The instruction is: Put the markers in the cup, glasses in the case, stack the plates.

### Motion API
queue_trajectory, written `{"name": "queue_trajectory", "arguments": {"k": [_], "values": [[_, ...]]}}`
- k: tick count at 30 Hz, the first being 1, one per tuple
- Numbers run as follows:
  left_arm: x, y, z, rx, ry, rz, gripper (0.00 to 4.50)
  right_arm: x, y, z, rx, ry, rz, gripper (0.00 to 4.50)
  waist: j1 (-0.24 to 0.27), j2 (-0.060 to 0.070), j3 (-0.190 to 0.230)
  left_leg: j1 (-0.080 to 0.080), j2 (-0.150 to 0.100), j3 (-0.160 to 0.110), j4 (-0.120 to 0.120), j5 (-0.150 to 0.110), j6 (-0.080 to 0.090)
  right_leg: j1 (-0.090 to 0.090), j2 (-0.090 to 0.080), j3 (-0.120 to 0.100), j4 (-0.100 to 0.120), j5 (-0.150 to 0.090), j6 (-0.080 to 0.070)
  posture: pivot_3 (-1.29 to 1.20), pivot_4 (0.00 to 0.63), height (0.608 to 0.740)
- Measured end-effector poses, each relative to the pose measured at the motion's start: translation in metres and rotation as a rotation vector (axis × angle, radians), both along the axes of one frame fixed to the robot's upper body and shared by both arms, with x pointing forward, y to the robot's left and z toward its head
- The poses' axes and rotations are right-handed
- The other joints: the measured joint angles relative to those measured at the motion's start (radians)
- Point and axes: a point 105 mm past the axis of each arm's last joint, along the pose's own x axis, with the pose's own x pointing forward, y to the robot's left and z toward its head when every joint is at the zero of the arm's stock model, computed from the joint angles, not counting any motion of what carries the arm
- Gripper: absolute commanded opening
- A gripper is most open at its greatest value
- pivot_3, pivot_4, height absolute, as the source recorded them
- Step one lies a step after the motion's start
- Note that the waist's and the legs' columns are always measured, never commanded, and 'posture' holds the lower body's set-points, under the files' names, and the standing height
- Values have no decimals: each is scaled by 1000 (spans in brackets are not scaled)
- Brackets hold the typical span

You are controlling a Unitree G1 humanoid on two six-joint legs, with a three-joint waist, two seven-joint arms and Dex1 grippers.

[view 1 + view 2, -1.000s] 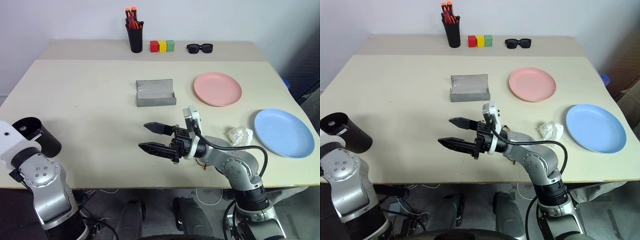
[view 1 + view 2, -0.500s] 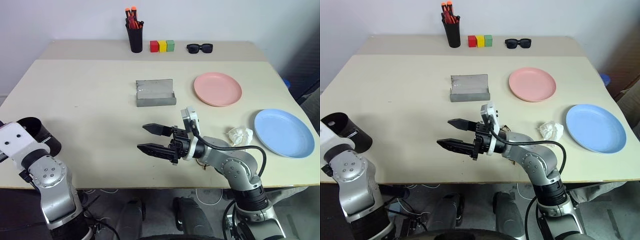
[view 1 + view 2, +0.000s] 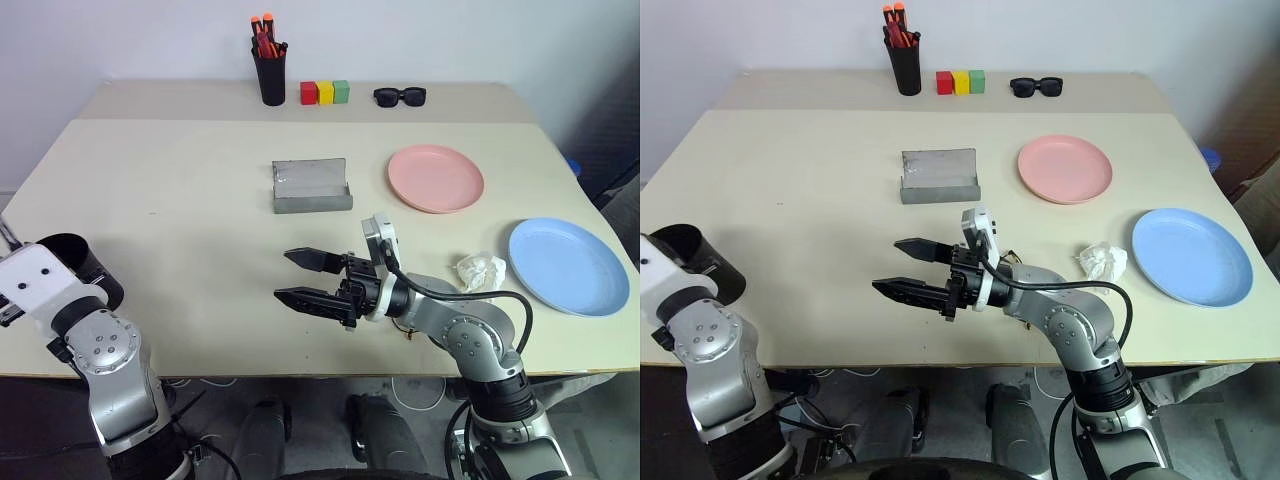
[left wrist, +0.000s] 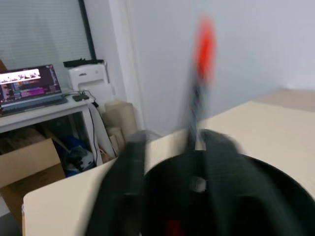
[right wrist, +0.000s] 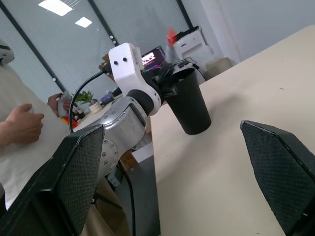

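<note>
Showing red-ended marker (image 4: 204, 46) above cup (image 4: 216, 191) from left wrist, person's hand (image 5: 22, 123) from right wrist

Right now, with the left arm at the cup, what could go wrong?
The cup sits near the table edge; the left arm could knock it off. The marker pokes above the cup and might tip out. The glasses seem to lie under the right arm; lowering it could crush them.

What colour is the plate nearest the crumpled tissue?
Light blue. The plate lies just right of the crumpled tissue, clearest in the left eye view.
</note>
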Motion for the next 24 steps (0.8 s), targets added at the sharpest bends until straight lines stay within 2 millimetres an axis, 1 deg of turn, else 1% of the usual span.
{"name": "queue_trajectory", "arguments": {"k": [2, 3, 14, 20, 24], "values": [[0, -1, -1, -8, -1, 0, 4373, 0, 0, 0, -1, 0, 0, 4500, 0, 0, 0, 0, 0, 0, 0, 0, 0, 0, 0, 0, 0, 0, 0, 0, 150, 740], [1, -1, -1, -9, -2, 0, 4449, 0, 0, 0, 0, 0, 0, 4500, 0, 0, 0, 0, 0, 0, 0, 0, 0, 0, 0, 0, 0, 0, 0, 0, 150, 740], [1, 2, 2, -10, -11, 16, 4449, 0, 0, 0, -3, 1, 1, 4500, -1, 0, 0, 0, 0, 0, 0, 0, 0, 0, 0, 0, 0, 0, 0, 0, 150, 740], [3, 5, 16, 12, -46, 23, 4449, 0, 0, 0, -2, 1, 1, 4500, -1, 0, 0, 0, 0, 0, 0, 0, 0, 0, 0, 0, 0, 0, 0, 0, 150, 740], [3, 4, 30, 40, -87, 22, 4449, 0, 0, 0, -2, 1, 1, 4500, -1, 0, 0, 0, 0, 0, 0, 0, 0, 0, 0, 0, 0, 0, 0, 0, 150, 740]]}}
